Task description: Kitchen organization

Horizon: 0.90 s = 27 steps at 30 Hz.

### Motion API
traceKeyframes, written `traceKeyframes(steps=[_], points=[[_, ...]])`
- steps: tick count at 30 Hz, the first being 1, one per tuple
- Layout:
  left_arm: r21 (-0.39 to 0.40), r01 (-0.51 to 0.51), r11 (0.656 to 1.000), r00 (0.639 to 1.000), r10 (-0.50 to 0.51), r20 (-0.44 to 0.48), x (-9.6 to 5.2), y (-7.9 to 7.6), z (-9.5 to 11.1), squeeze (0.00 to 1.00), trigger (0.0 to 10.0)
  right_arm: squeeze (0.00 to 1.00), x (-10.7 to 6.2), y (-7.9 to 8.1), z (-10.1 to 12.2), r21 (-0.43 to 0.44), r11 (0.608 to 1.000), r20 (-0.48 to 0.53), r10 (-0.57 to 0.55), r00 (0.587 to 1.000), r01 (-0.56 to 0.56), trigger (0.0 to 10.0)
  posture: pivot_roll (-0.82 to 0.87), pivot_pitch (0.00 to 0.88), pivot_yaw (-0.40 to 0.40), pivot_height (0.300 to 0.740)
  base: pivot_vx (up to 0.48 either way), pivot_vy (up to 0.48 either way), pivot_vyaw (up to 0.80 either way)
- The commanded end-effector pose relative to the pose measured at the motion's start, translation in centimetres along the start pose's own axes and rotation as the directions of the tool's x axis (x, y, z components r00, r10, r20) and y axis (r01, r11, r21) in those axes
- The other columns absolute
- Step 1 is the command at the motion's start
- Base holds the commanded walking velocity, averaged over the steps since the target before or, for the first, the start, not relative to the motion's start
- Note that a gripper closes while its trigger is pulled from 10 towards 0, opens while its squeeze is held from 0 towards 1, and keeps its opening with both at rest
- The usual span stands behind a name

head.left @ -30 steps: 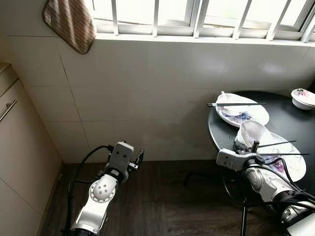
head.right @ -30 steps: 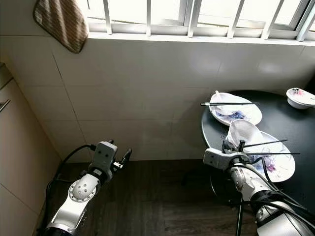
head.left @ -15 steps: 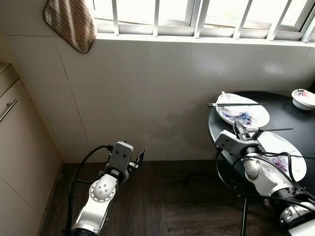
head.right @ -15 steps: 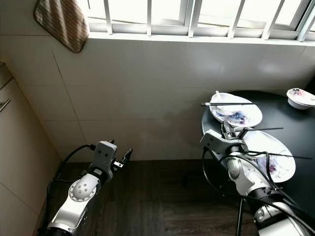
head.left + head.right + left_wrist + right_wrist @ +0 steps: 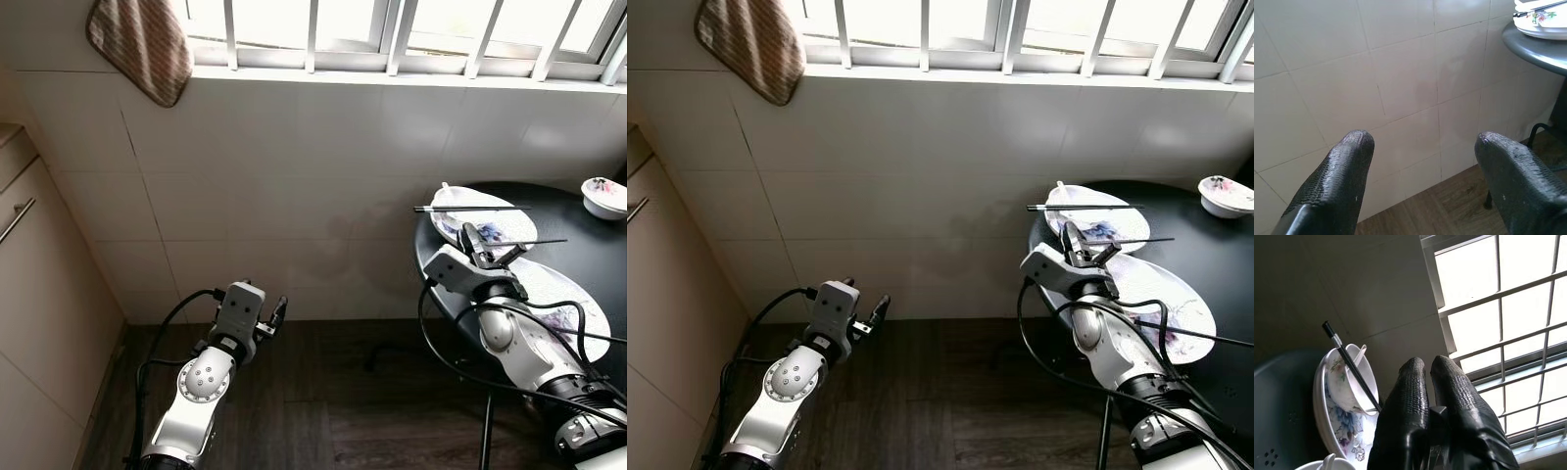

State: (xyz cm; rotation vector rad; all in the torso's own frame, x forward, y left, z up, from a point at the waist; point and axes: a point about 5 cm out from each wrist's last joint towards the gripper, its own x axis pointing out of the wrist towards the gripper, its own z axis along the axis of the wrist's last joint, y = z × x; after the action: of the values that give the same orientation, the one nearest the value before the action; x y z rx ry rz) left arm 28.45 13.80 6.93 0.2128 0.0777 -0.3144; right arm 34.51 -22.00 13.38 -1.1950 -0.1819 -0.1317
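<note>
**Right gripper.** In the left eye view the right gripper (image 5: 487, 243) sits at right of centre, over the near edge of the round black table (image 5: 578, 220). It is between the far plate (image 5: 519, 227) and the near plate (image 5: 568, 294). A thin black chopstick (image 5: 529, 242) runs from its fingertips toward the right, roughly level and above the near plate. The right wrist view adds the finger state: both black fingers (image 5: 1410, 396) are pressed together, closed on the chopstick, whose held end is hidden between them.

**Table contents.** A dark chopstick pair (image 5: 470, 208) lies across the far plate. The wrist view shows it resting over a floral bowl (image 5: 1344, 382) with a white spoon in it. Another chopstick (image 5: 593, 338) lies on the near plate at lower right. A small bowl (image 5: 602, 196) stands at the right edge of the frame.

**Left gripper.** The left gripper (image 5: 274, 313) hangs low at lower left, above the dark wooden floor (image 5: 323, 411). Its wrist view shows the fingers (image 5: 1342, 171) spread wide apart and holding nothing. They face the white tiled wall (image 5: 1400, 73), with the table rim and stacked dishes (image 5: 1542, 19) at upper right.

**Surroundings.** A striped cloth (image 5: 142, 44) hangs at upper left, beside the barred window (image 5: 392, 29).
</note>
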Motion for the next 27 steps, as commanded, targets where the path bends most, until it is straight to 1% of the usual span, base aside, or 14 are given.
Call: traceKeyframes(steps=[1, 5, 7, 10, 11, 14, 15, 17, 21, 22, 23, 24, 25, 27], points=[[-0.009, 0.005, 1.000, 1.000, -0.006, -0.018, 0.1, 0.0, -0.3, 0.00, 10.0, 0.00, 0.0, -0.5, 0.0, 0.010, 0.999, -0.011, -0.034, 0.999, 0.034, 0.0, 0.00, 0.000, -0.081, 0.740, 0.000, 0.000, 0.00], [-0.010, 0.006, 1.000, 1.000, -0.006, -0.018, 0.0, 0.0, -0.3, 0.00, 10.0, 0.00, -0.2, -0.5, 0.7, 0.040, 0.998, 0.009, -0.041, 0.999, 0.041, 0.0, 0.00, 0.000, -0.080, 0.740, 0.000, 0.000, 0.00], [-0.010, 0.006, 1.000, 1.000, -0.006, -0.018, 0.0, 0.1, -0.3, 0.00, 10.0, 0.00, -0.1, -1.1, 1.6, 0.101, 0.992, 0.048, -0.076, 0.996, 0.071, 0.0, 0.01, 0.000, -0.080, 0.740, 0.000, 0.000, 0.00], [-0.016, 0.002, 1.000, 1.000, -0.002, -0.013, 0.0, 0.1, -0.3, 0.00, 10.0, 0.00, -0.3, -1.6, 3.5, 0.174, 0.981, 0.148, -0.108, 0.983, 0.082, 0.0, 0.01, 0.000, -0.077, 0.740, 0.000, 0.000, 0.00], [-0.018, 0.001, 1.000, 1.000, -0.001, -0.008, 0.0, 0.2, -0.3, 0.00, 10.0, 0.00, -0.5, -1.3, 4.7, 0.194, 0.980, 0.208, -0.090, 0.974, 0.050, 0.0, 0.01, 0.000, -0.077, 0.740, 0.000, 0.000, 0.00], [-0.015, -0.006, 1.000, 1.000, 0.006, 0.001, -0.1, 0.3, -0.2, 0.00, 10.0, 0.00, -1.0, -0.6, 6.2, 0.233, 0.972, 0.287, -0.038, 0.957, -0.031, 0.0, 0.01, 0.000, -0.076, 0.740, 0.000, 0.000, 0.00], [-0.015, -0.006, 1.000, 1.000, 0.006, 0.001, -0.1, 0.3, -0.2, 0.00, 10.0, 0.00, -1.0, -0.6, 6.2, 0.233, 0.972, 0.287, -0.038, 0.957, -0.031, 0.0, 0.01, 0.000, -0.076, 0.740, 0.000, 0.000, 0.00], [-0.019, -0.020, 1.000, 1.000, 0.021, 0.013, -0.2, 0.4, -0.1, 0.00, 10.0, 0.00, -1.7, -0.2, 7.8, 0.262, 0.962, 0.365, -0.023, 0.931, -0.079, 1.5, 0.02, 0.000, -0.077, 0.740, 0.000, 0.000, 0.00], [-0.023, -0.032, 0.999, 0.999, 0.033, 0.021, -0.3, 0.6, -0.1, 0.00, 10.0, 0.00, -2.2, 0.1, 8.8, 0.246, 0.963, 0.417, -0.006, 0.909, -0.107, 2.6, 0.02, 0.000, -0.075, 0.740, 0.000, 0.000, 0.00], [-0.023, -0.033, 0.999, 0.999, 0.033, 0.020, -0.3, 0.7, -0.1, 0.00, 10.0, 0.00, -2.2, 0.2, 8.9, 0.252, 0.960, 0.424, 0.001, 0.906, -0.118, 4.3, 0.02, 0.000, -0.074, 0.740, 0.000, 0.000, 0.00], [-0.024, -0.033, 0.999, 0.999, 0.033, 0.020, -0.3, 0.7, -0.1, 0.00, 10.0, 0.00, -2.3, 0.2, 9.0, 0.257, 0.958, 0.429, 0.005, 0.903, -0.127, 4.3, 0.02, 0.000, -0.073, 0.740, 0.000, 0.000, 0.00], [-0.024, -0.033, 0.999, 0.999, 0.034, 0.020, -0.3, 0.7, -0.1, 0.00, 10.0, 0.00, -2.3, 0.3, 9.2, 0.263, 0.954, 0.440, 0.017, 0.898, -0.146, 9.4, 0.02, 0.000, -0.072, 0.740, 0.000, 0.000, 0.00], [-0.025, -0.034, 0.999, 0.999, 0.034, 0.020, -0.3, 0.8, -0.1, 0.00, 10.0, 0.01, -2.4, 0.3, 9.4, 0.260, 0.952, 0.451, 0.026, 0.892, -0.159, 10.0, 0.02, 0.000, -0.071, 0.740, 0.000, 0.000, 0.00], [-0.025, -0.040, 0.999, 0.999, 0.041, 0.025, -0.3, 1.0, -0.1, 0.00, 10.0, 0.00, -2.4, 0.0, 10.1, 0.269, 0.953, 0.471, -0.005, 0.882, -0.138, 10.0, 0.03, 0.000, -0.068, 0.740, 0.000, 0.000, 0.00]])
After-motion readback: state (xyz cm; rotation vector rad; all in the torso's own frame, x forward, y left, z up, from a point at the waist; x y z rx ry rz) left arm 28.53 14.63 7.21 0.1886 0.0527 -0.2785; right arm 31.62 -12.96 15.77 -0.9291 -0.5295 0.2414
